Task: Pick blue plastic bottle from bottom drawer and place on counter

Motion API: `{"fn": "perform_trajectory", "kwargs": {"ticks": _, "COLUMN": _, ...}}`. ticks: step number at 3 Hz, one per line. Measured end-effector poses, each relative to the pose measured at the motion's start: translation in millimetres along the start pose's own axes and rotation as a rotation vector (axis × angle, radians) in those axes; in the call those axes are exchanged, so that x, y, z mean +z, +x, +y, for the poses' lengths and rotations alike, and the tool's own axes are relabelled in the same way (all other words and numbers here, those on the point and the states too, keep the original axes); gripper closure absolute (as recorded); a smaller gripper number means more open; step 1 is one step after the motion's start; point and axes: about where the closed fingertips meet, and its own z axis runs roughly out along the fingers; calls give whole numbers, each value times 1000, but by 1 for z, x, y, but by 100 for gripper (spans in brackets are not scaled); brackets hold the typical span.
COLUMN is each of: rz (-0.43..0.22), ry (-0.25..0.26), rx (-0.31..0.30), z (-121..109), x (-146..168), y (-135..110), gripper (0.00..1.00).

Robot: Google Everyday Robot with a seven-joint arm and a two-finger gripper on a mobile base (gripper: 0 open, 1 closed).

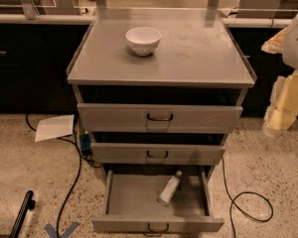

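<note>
Camera view: blue plastic bottle (pixel 170 188) lies tilted in open bottom drawer (pixel 134 201), lower centre (label unreadable). White bowl (pixel 143 39) on counter (pixel 198 58). Tool (pixel 285 105) at right edge, well apart; grip state open.

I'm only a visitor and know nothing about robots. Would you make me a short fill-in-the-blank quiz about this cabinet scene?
1. The blue plastic bottle lies on its ____ in the open bottom drawer.
2. The white bowl stands on the ____.
3. The robot's hand hangs at the picture's ____ edge, away from the bottle.
Missing words: side; counter; right.
</note>
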Motion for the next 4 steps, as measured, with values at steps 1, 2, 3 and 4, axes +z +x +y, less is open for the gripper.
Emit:
{"fn": "perform_trajectory", "kwargs": {"ticks": 1, "rz": 0, "ry": 0, "rx": 0, "z": 0, "x": 0, "y": 0, "gripper": 0}}
{"fn": "perform_trajectory", "kwargs": {"ticks": 2, "rz": -23, "ry": 24, "rx": 24, "z": -3, "x": 1, "y": -2, "gripper": 0}}
{"fn": "perform_trajectory", "kwargs": {"ticks": 3, "rz": -83, "ry": 57, "rx": 162, "z": 7, "x": 8, "y": 1, "gripper": 0}}
{"fn": "perform_trajectory", "kwargs": {"ticks": 4, "rz": -203, "ry": 43, "rx": 469, "z": 17, "x": 45, "y": 16, "gripper": 0}}
